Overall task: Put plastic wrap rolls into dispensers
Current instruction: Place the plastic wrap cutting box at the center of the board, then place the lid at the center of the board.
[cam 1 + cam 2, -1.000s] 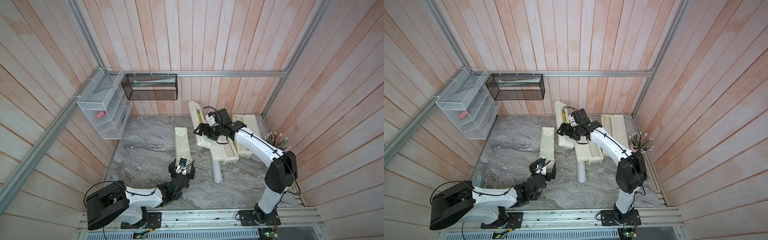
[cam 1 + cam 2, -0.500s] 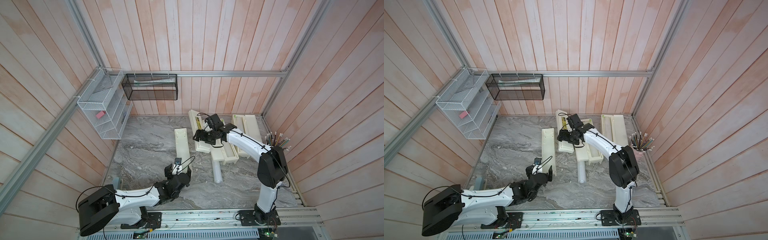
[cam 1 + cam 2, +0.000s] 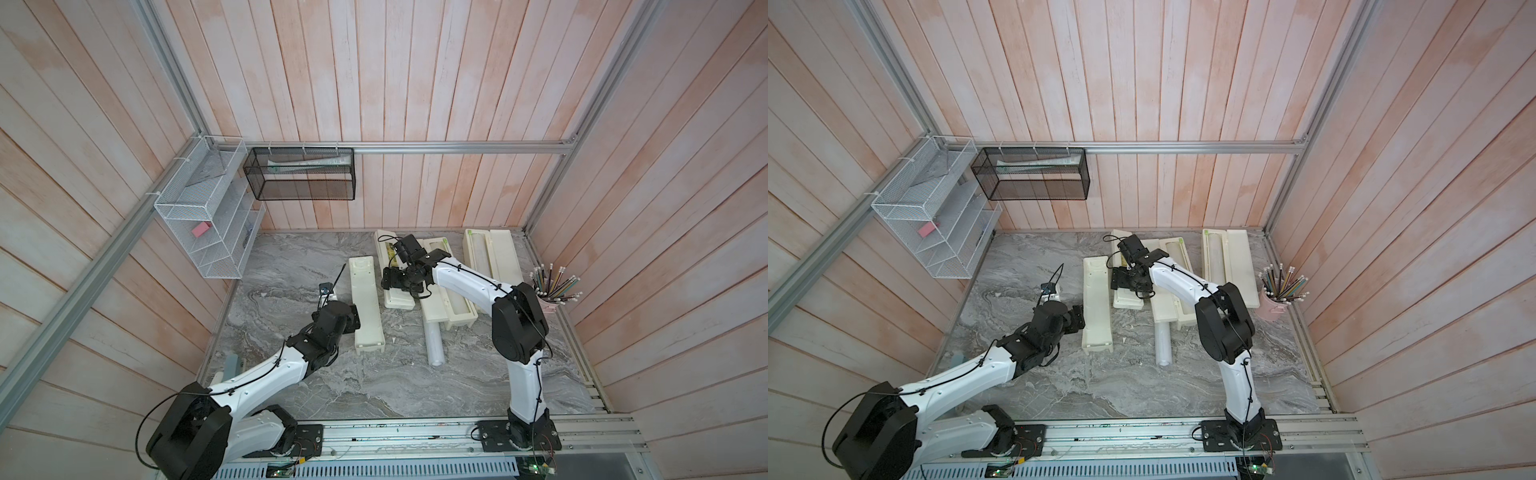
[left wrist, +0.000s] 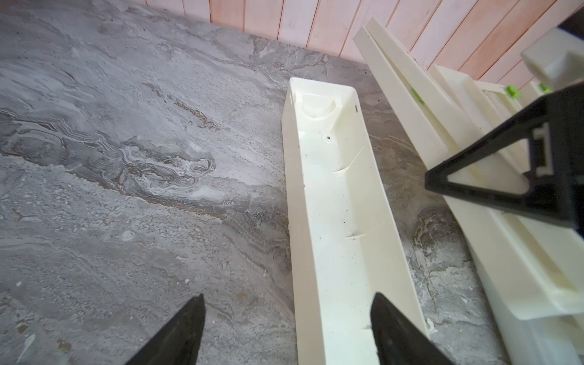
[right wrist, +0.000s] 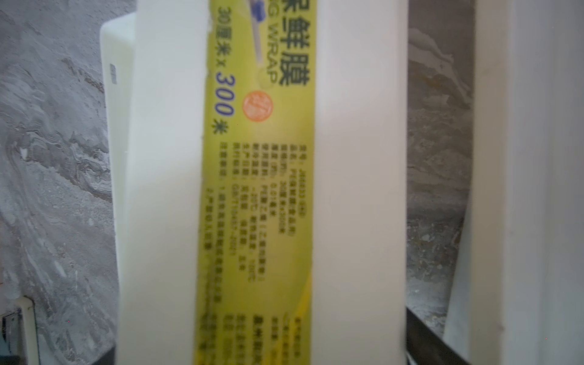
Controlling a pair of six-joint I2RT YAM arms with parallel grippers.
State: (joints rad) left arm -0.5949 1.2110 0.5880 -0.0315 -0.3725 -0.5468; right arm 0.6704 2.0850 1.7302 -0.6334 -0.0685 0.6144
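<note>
White arm shells [image 3: 266,374], black joints [image 3: 517,328], black cables [image 3: 478,276], seemingly zip-tied

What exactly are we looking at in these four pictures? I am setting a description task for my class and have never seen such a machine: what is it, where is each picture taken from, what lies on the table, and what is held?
It is a robot with two white arms, a left arm and a right arm, fixed at the edge of a marble-patterned table. Each ends in a two-fingered gripper. Both top views look down on the whole scene; the other two come from cameras on the wrists. On the table lie long cream dispensers and one loose plastic wrap roll. The left gripper is open, straddling one wall of an empty dispenser trough. The right gripper appears to clasp a labelled dispenser. A pink pencil cup stands at the side.
</note>
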